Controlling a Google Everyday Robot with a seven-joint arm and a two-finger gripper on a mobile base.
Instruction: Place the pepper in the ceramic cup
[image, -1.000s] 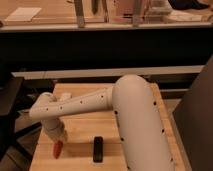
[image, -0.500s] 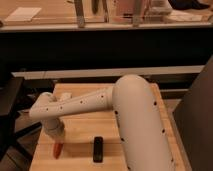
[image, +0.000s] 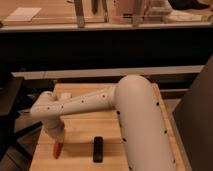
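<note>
The pepper (image: 58, 148) is a small red-orange tapered shape near the left front of the wooden table (image: 80, 160), pointing down. My gripper (image: 56, 140) is at the end of the white arm (image: 85, 104), right above the pepper and seemingly at its top end. The wrist hides the fingers. No ceramic cup is in view.
A black rectangular block (image: 98, 149) lies on the table just right of the pepper. The big white arm link (image: 142, 125) covers the table's right half. A dark chair or stand (image: 9, 112) is at the left. A shelf and counter run behind.
</note>
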